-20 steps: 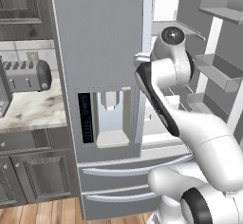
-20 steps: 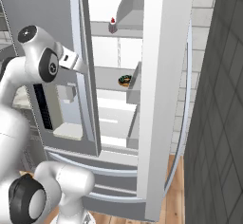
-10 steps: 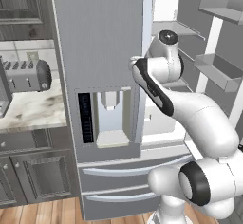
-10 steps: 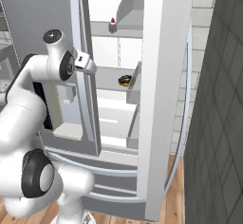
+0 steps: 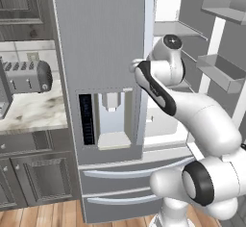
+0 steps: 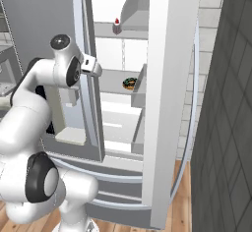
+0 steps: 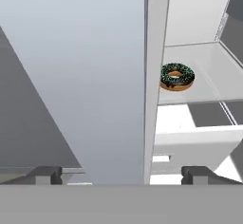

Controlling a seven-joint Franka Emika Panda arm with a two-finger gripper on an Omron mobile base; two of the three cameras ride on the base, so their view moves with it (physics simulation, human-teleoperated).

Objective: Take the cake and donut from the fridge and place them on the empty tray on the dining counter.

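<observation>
A tall grey steel fridge (image 5: 103, 53) fills the middle of the left base view, its left door closed with a water dispenser (image 5: 111, 120) set into it and two drawers below. Its right door (image 6: 170, 98) stands swung open, running down the centre of the right base view and showing the white interior. The white arm rises from the lower right of the left base view and reaches toward the gap at the closed door's edge. In the hand view, the gripper (image 7: 122, 174) sits at the bottom of the frame with its jaws spread wide apart, holding nothing, one tip on each side of the closed door's edge. The donut (image 7: 177, 76), a dark ring with light speckles, lies on a white fridge shelf (image 7: 209, 83) in the upper right of the hand view. The cake (image 6: 116, 25) sits on a higher shelf, near the top centre of the right base view. A toaster (image 5: 24, 76) stands on the marbled tabletop (image 5: 33, 113) at the left edge of the left base view.
</observation>
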